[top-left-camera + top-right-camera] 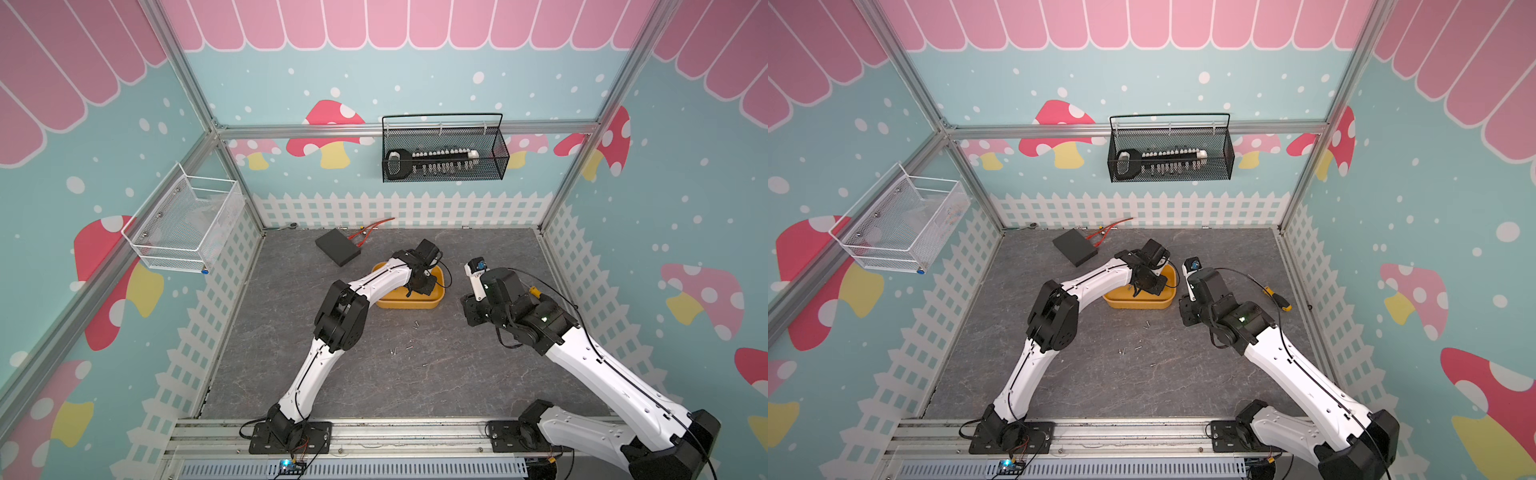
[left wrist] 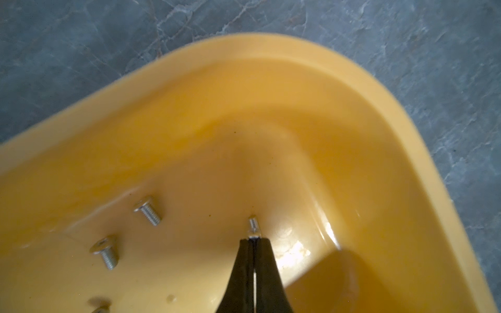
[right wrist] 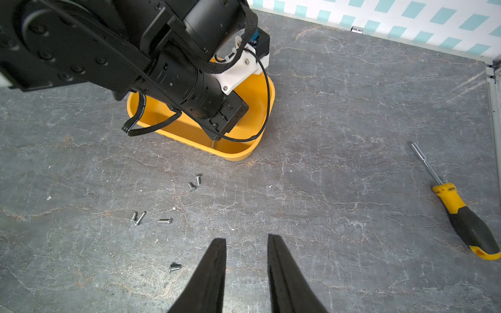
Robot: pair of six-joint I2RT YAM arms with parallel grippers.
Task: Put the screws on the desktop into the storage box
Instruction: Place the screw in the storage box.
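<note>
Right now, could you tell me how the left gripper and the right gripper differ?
The left gripper is shut on a screw, while the right gripper is open and empty. The left gripper hangs inside the box, while the right gripper hovers over the desktop, near loose screws. Both are black, tapered and point downward.

left gripper over storage box
</note>
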